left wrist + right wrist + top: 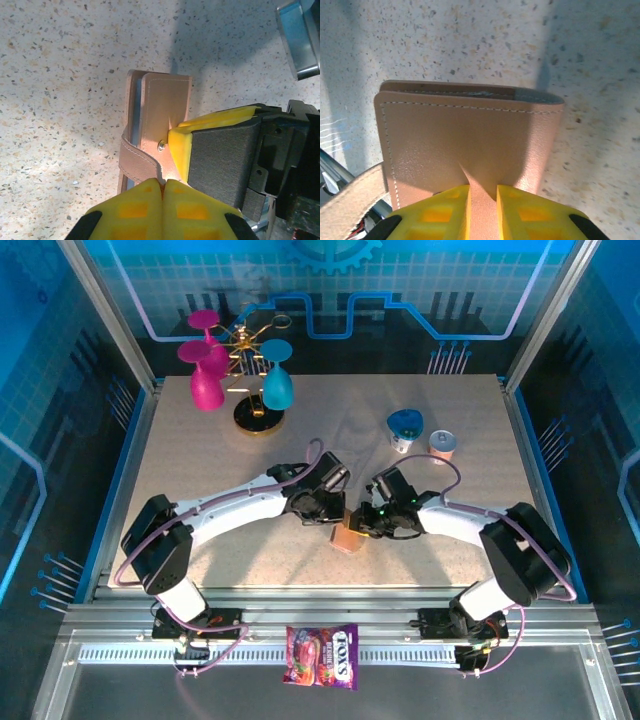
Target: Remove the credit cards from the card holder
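Note:
The brown card holder [349, 537] stands on edge at the middle of the table, held between both grippers. In the left wrist view the card holder [165, 107] is folded shut, with a grey-blue lining edge [135, 102] showing. My left gripper [163, 182] is shut on its strap [134, 161] near the snap. A yellow finger [181, 145] of the right gripper presses against the holder's side. My right gripper [482, 192] is part open, holding a pinched fold of the card holder's [470, 132] outer face. The credit cards are hidden.
A gold stand [258, 415] with pink cups [206, 380] and a teal cup [277, 385] sits at the back left. Two small tubs [405, 427] [442, 445] stand at the back right. A candy packet [322, 654] lies on the front rail.

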Available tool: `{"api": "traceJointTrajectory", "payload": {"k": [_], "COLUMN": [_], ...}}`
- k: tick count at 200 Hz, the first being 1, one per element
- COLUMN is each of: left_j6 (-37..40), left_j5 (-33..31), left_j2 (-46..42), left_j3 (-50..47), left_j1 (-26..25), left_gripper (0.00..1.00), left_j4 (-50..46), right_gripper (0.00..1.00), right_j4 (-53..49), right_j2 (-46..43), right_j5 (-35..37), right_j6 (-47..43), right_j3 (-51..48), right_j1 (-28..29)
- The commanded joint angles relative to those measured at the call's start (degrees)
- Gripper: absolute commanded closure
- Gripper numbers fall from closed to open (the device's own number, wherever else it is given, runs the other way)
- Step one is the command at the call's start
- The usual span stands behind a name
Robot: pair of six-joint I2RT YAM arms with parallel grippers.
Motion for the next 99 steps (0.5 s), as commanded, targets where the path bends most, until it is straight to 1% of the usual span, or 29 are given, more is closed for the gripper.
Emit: {"api": "traceJointTrajectory", "payload": {"k": [1, 39, 99], "left_j6": [1.53, 2.12, 3.19], "left_j5": [1.19, 0.64, 0.42], "left_j2": [-3.08, -4.22, -3.35], "left_j3": [2.07, 2.75, 5.02], "left_j1": [-0.01, -0.17, -0.25], "left_gripper": [0.99, 1.0, 1.0], "left_j4": [-0.39, -0.61, -1.79], "right_gripper": [0.77, 0.76, 0.74], "right_j4": [-6.31, -10.8, -13.99], "right_j2": [-2.98, -6.71, -10.54], "right_j5": [4.52, 7.48, 8.7], "right_j6": [-2.48, -4.92, -7.25], "right_j3": [1.36, 2.17, 2.7], "right_j1": [0.06, -1.53, -5.25]}}
